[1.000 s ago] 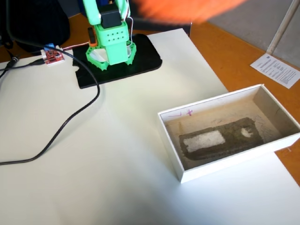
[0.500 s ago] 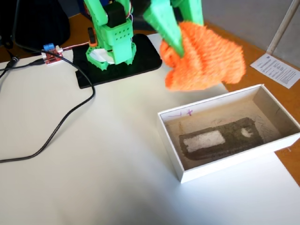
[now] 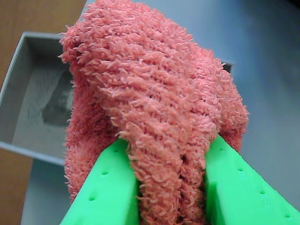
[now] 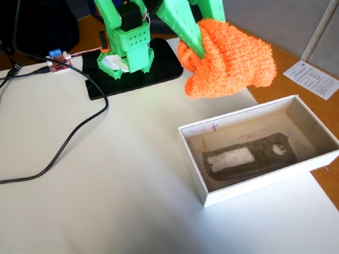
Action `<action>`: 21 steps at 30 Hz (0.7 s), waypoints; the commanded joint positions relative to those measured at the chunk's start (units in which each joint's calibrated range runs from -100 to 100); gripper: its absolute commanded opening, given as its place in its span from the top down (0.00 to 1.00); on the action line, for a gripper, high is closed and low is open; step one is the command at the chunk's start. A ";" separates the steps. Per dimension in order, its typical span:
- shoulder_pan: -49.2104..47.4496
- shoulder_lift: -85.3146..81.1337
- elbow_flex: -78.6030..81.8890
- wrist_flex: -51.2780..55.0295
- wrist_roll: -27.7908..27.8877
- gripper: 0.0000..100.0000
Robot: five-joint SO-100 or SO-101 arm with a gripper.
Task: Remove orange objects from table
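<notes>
The bright orange, fuzzy knitted cloth lump (image 4: 230, 58) hangs in the air, clear of the large flat white tabletop (image 4: 122, 174), pinched between the two green plastic fingers of the gripper (image 4: 204, 39). In the wrist view the same cloth (image 3: 154, 108) fills most of the picture, its pile bulging out above and around the fingers (image 3: 105, 187), which press into it from either side; the gripper is closed on the cloth with a firm bite, most of the bundle drooping free beyond the fingertips.

In the fixed view the cloth sits above the table's far edge, beyond the back left corner of the white rectangular cardboard box with a grey, stained inside (image 4: 193, 159) (whether it is straight over the box or short of it cannot be told from this angle). The wrist view shows the box (image 3: 28, 98) behind and below the cloth, to the left, which suggests the load is near the box but not centred over it.

By my judgement the lifting is done: no orange thing lies on the tabletop in view. What is left is to carry the cloth over the box, or off the table, and let it go. The box is empty of orange.

Further out, a black cable (image 4: 79, 132) curves across the table past a small red circuit board (image 4: 58, 62), and the arm's green base (image 4: 127, 50) stands on a black plate (image 4: 159, 71).
</notes>
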 commanded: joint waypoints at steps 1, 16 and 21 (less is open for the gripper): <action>0.89 5.58 -2.33 -6.08 0.29 1.00; 0.38 23.46 -15.31 -6.81 1.37 1.00; -0.07 21.95 -12.02 -8.11 2.30 1.00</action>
